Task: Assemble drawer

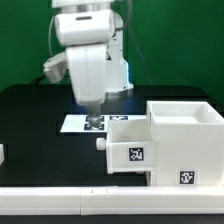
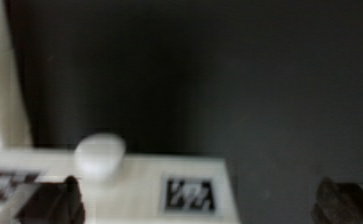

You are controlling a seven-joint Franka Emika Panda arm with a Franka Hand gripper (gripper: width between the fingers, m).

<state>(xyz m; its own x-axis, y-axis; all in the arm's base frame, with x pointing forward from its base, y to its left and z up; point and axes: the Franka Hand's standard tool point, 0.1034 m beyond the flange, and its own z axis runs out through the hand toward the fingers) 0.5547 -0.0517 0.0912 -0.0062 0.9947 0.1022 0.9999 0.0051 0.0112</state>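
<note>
1. a black table (image 1: 30, 135) fills the scene, with a green wall (image 1: 25, 40) behind it.
2. the white casing (image 1: 185, 140) sits at the exterior view's right, and a knobbed tray (image 1: 128, 152) juts from its side.
3. the marker board (image 1: 75, 124) lies flat behind the tray.
4. the gripper (image 1: 92, 122) hangs over the table with its fingers (image 2: 57, 200) spread, holding nothing.

A black bench (image 1: 30, 125) fills the scene. Behind the bench hangs a green backdrop (image 1: 25, 40), evenly lit. A pale strip (image 1: 60, 205) runs along the bench's near edge. On the bench lies the flat marker board (image 1: 75, 124).
</note>
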